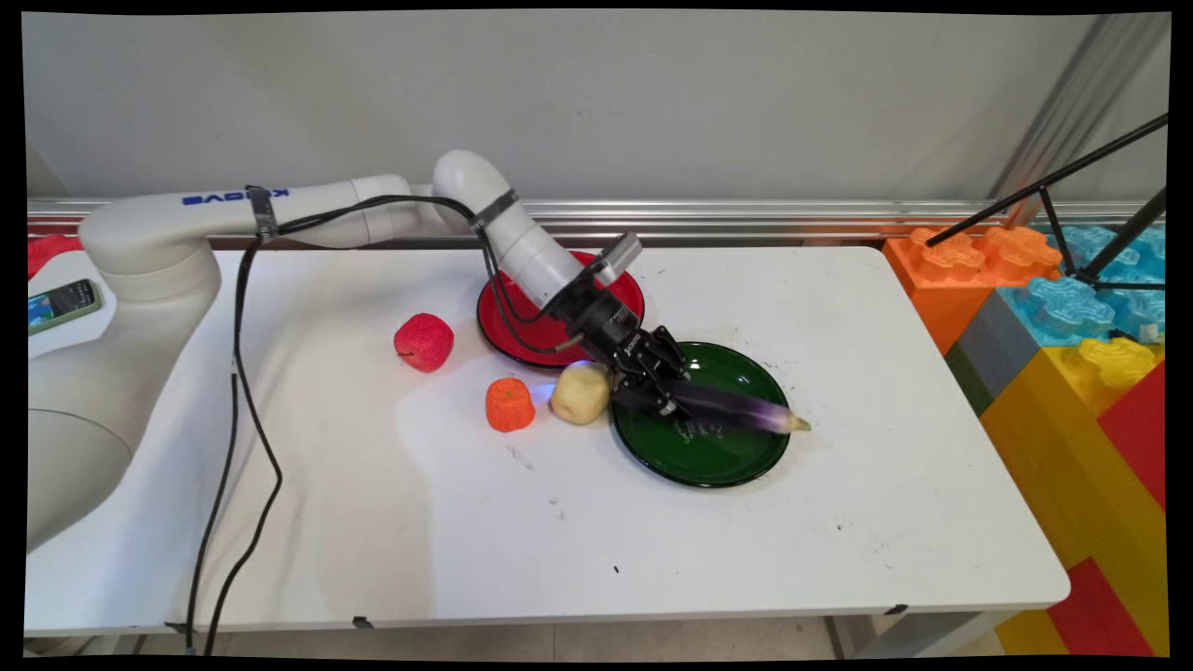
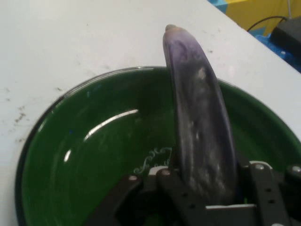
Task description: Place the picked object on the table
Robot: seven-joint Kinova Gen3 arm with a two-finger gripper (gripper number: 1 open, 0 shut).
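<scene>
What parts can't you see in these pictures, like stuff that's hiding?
- Red plate, main view: its middle is covered by the arm.
- Eggplant, both views: the near end is hidden inside the gripper.
- Green plate, hand view: its lower rim is cut off by the picture's bottom edge.
- Phone, main view: partly cut off by the picture's left edge.
- Potato: whether it touches the green plate's rim cannot be told.

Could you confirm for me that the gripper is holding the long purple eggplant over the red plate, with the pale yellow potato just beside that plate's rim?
Not quite: the plate is wrong. The main view shows the black two-finger gripper holding the long purple eggplant over the dark green plate, not the red plate behind it. The pale yellow potato sits just beside the green plate's rim.
</scene>
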